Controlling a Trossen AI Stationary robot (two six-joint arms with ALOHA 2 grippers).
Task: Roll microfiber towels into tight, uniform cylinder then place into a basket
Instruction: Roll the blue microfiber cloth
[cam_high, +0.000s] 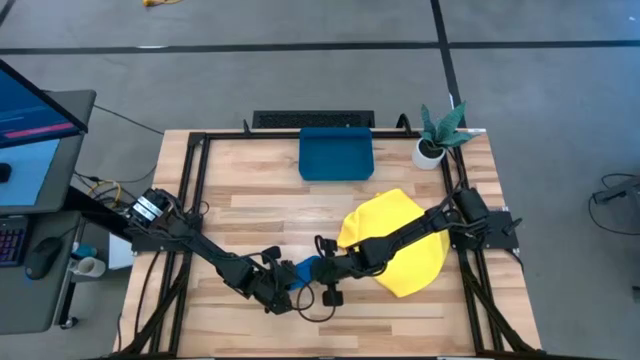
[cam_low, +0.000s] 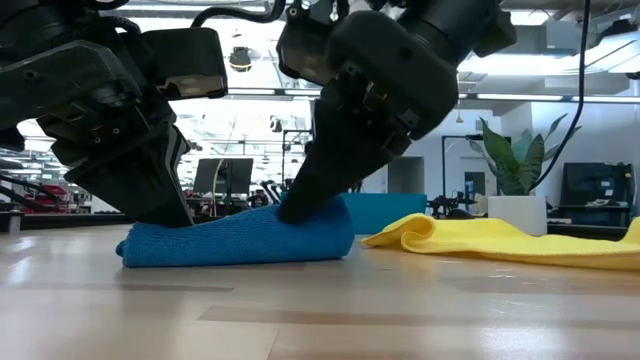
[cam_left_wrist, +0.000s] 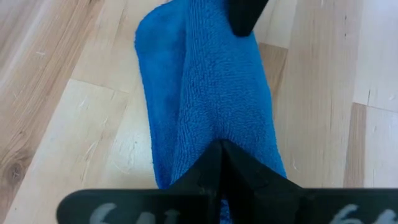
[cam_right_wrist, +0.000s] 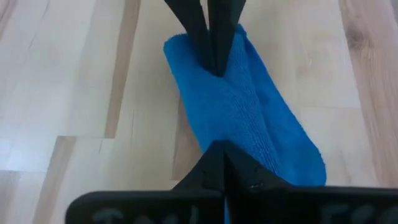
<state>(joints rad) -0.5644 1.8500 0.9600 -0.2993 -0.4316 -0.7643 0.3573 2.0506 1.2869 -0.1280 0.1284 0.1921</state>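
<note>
The blue towel (cam_low: 240, 238) is seen rolled into a short, thick bundle lying flat on the wooden table (cam_high: 260, 205), toward its front edge and roughly midway between the two arms. One end of the roll is pinched by the left gripper (cam_left_wrist: 221, 152), whose fingers are pressed together on a fold of the cloth; the opposite end is clamped the same way by the right gripper (cam_right_wrist: 217, 152), its fingers drawn narrow on the fabric. In the low view both grippers are shown coming down onto the bundle from above — the left gripper at one end, the right at the other. The yellow towel (cam_high: 400, 240) is spread loosely on the table beside the right arm, partly covered by that arm, just beside the blue roll but apart from it. The basket (cam_high: 336, 153) is placed at the far edge of the table, well apart from both towels. A small white pot with a green plant (cam_high: 437, 135) is stood near the basket, at the far right corner.
</note>
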